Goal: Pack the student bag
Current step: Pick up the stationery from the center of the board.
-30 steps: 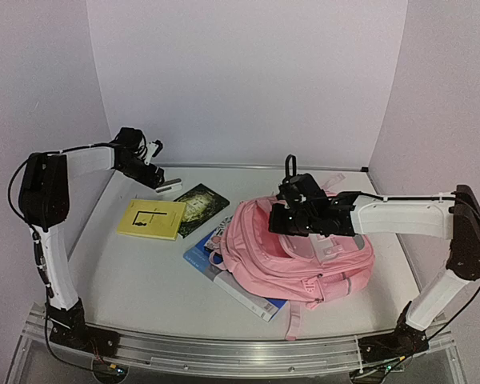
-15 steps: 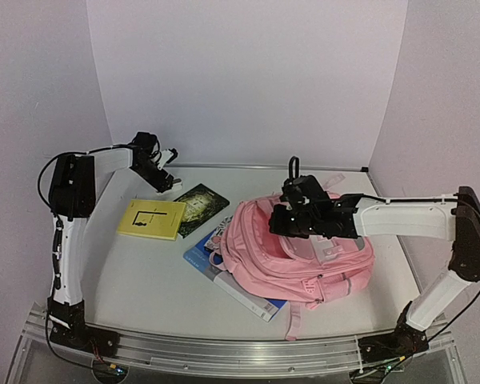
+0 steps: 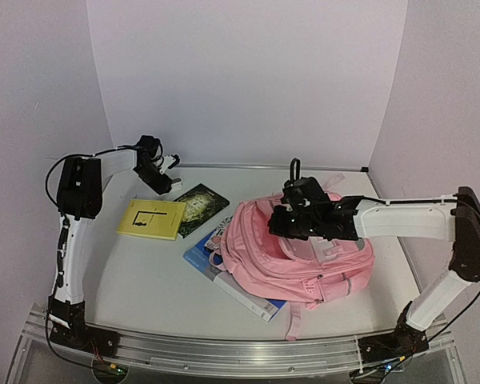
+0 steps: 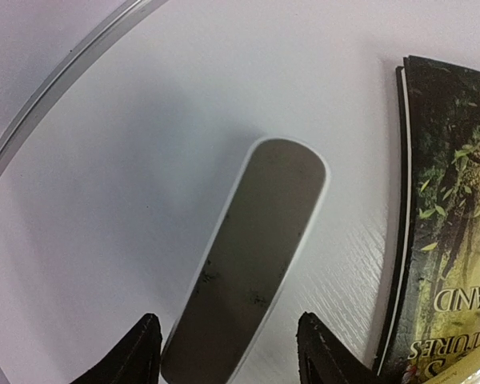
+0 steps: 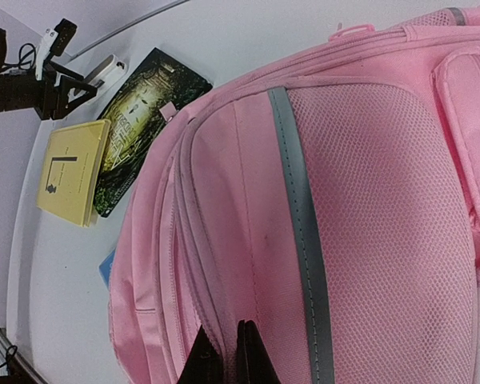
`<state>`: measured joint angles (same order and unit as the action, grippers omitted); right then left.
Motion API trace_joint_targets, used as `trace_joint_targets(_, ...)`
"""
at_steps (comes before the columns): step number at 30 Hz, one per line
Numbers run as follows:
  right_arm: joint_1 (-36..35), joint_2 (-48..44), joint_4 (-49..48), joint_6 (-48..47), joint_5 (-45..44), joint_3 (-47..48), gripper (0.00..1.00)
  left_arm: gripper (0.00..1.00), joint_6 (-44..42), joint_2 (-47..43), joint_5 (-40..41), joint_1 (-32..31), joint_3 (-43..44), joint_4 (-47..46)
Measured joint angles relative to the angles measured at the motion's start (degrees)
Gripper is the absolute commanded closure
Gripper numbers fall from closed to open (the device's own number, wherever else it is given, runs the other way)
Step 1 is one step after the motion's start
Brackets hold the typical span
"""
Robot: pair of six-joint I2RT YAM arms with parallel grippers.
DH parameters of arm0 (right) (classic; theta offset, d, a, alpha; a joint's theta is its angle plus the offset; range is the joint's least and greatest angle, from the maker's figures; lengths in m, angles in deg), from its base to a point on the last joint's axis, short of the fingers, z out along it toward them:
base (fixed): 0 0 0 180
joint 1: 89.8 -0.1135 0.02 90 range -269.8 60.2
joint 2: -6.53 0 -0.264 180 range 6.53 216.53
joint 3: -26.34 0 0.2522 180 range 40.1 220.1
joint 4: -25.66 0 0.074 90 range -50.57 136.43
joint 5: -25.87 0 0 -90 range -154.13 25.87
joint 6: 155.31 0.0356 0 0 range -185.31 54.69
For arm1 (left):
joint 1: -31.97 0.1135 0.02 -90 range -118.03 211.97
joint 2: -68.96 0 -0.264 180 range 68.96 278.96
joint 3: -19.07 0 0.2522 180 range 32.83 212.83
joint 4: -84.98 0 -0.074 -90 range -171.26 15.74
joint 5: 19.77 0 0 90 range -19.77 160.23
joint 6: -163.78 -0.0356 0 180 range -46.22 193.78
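Observation:
The student bag, a large pink backpack with grey reflective strips, lies at mid-right of the table and fills the right wrist view. My right gripper is shut on a fold of its pink fabric beside a zip line, at the bag's upper left. My left gripper is open at the far left back. It hovers over a flat oblong item with a dark grey face and a white rim, which lies between the fingertips without touching them.
A yellow book and a dark green book lie side by side at the back left; the green one's edge shows in the left wrist view. A blue book lies partly under the bag. The back wall edge runs close behind the left gripper.
My left arm has come down and slightly to the right, bringing its open gripper over the oblong item. My right gripper has stayed shut on the bag with barely any shift.

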<state>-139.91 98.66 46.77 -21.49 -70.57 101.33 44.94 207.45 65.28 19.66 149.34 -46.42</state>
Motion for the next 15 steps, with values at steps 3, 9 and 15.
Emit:
trace_joint_targets(3, 0.0, 0.0, -0.4, 0.2, 0.2, -0.3, 1.00, 0.49, -0.1, 0.0, -0.2, 0.0, 0.0, 0.6)
trace_joint_targets(9, 0.0, -0.2, -1.0, 0.4, 0.3, -1.0, 1.00, 0.58, -0.4, 0.1, -0.5, 0.0, 0.0, 1.3)
trace_joint_targets(15, 0.0, -0.8, -1.3, 0.6, 0.4, -1.4, 1.00, 0.82, -1.2, 0.5, -0.5, 0.0, 0.3, 2.0)
